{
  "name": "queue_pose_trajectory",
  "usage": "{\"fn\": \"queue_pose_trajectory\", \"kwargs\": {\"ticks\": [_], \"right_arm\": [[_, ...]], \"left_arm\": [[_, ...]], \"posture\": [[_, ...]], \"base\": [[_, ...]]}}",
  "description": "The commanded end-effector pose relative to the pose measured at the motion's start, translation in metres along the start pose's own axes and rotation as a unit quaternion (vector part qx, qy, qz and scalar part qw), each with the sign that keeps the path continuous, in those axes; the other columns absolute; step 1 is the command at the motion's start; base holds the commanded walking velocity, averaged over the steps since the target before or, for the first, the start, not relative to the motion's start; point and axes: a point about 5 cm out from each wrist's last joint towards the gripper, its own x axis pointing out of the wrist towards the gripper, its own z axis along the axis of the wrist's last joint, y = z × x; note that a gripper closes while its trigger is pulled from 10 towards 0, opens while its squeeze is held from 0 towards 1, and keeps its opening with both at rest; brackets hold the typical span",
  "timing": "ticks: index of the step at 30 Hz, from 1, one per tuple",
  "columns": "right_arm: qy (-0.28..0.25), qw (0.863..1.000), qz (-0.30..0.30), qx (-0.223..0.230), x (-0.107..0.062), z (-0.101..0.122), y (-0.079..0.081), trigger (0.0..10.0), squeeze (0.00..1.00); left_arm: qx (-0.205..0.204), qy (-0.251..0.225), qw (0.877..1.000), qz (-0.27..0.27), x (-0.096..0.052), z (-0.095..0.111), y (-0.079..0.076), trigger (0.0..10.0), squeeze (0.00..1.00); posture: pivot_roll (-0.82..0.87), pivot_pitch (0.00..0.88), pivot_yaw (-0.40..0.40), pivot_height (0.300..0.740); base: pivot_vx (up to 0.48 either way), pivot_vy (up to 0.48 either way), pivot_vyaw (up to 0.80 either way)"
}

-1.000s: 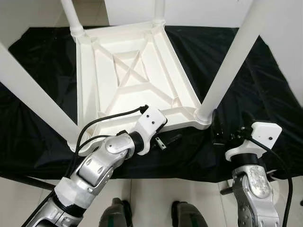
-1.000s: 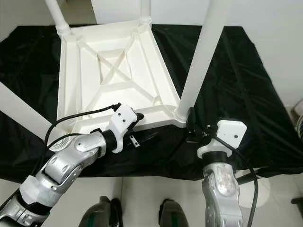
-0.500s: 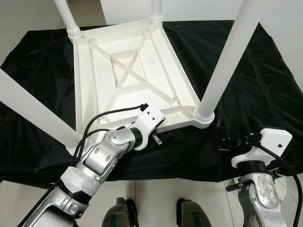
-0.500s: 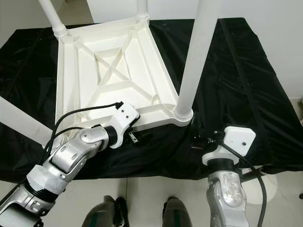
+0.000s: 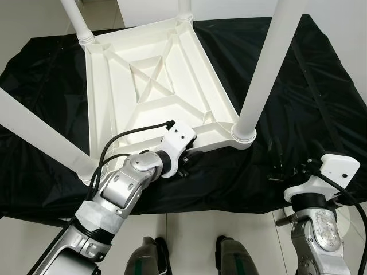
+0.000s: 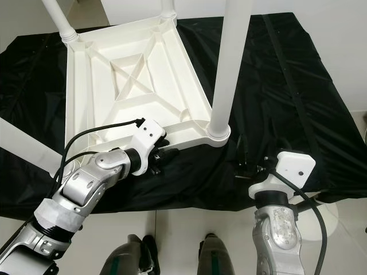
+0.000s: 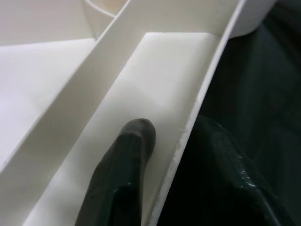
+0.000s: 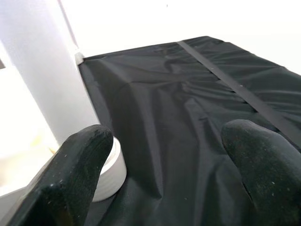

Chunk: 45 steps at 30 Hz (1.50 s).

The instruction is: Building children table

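Observation:
A white plastic children's table [image 5: 155, 86] lies upside down on a black cloth [image 5: 309, 97], its legs pointing up. My left gripper [image 5: 186, 160] is at the near rim [image 7: 197, 94] of the tabletop. It is open and straddles that rim: one finger [image 7: 127, 160] lies inside the rim channel, the other outside over the cloth. My right gripper [image 5: 284, 166] is open and holds nothing. It hovers low over the cloth, a short way right of the near-right leg [image 5: 264, 69]. That leg [image 8: 42, 75] and its socket stand just ahead of the spread fingers.
The black cloth covers the raised work table under the children's table and ends just in front of my feet [image 5: 146, 258]. Beyond it are pale floor tiles. A white round base [image 6: 324, 220] sits on the floor at the right, by my right arm. Tall legs rise at the near left [image 5: 34, 129] and far corners.
My left gripper has come down at the rim until its fingers straddle it. My right gripper has drawn back and to the right, away from the near-right leg. The camera has shifted slightly.

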Motion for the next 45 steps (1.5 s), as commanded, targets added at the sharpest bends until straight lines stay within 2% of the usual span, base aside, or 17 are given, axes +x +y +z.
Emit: {"fn": "queue_pose_trajectory", "kwargs": {"ticks": [1,12,21,33,37,44,45], "right_arm": [[0.000,1.000,-0.002,-0.001,0.000,0.002,-0.001,10.0,0.00],[-0.004,1.000,-0.005,0.000,0.000,0.003,0.001,10.0,0.00],[-0.003,1.000,-0.007,-0.001,-0.001,0.003,0.001,10.0,0.00],[0.002,1.000,0.004,-0.005,0.000,0.002,0.000,10.0,0.00],[0.002,1.000,0.015,-0.007,0.003,0.001,0.001,10.0,0.00],[0.000,0.999,0.037,-0.007,0.009,0.000,0.004,10.0,0.00],[0.000,0.999,0.043,-0.007,0.010,0.000,0.005,10.0,0.00]], "left_arm": [[-0.019,0.047,0.991,0.125,-0.005,-0.022,0.020,0.0,0.00],[-0.028,0.022,0.987,0.155,0.002,-0.009,0.018,0.0,0.00],[-0.033,0.020,0.985,0.167,-0.001,-0.008,0.015,0.0,0.00],[-0.024,0.046,0.986,0.160,-0.025,-0.023,0.006,0.0,0.00],[-0.028,0.058,0.985,0.157,-0.037,-0.029,-0.004,0.0,0.00],[-0.027,0.043,0.988,0.148,-0.038,-0.025,-0.007,0.0,0.00],[-0.021,0.040,0.989,0.141,-0.037,-0.023,-0.008,4.6,0.00]], "posture": [[-0.21,0.187,0.127,0.740],[-0.22,0.183,0.131,0.740],[-0.22,0.184,0.137,0.740],[-0.20,0.189,0.123,0.740],[-0.19,0.189,0.112,0.740],[-0.18,0.181,0.091,0.740],[-0.18,0.178,0.088,0.740]], "base": [[0.000,0.000,0.00],[0.000,0.000,0.00],[0.000,0.000,0.00],[0.000,0.000,0.00],[0.000,0.000,0.00],[0.000,0.000,0.00],[0.000,0.000,0.00]]}}
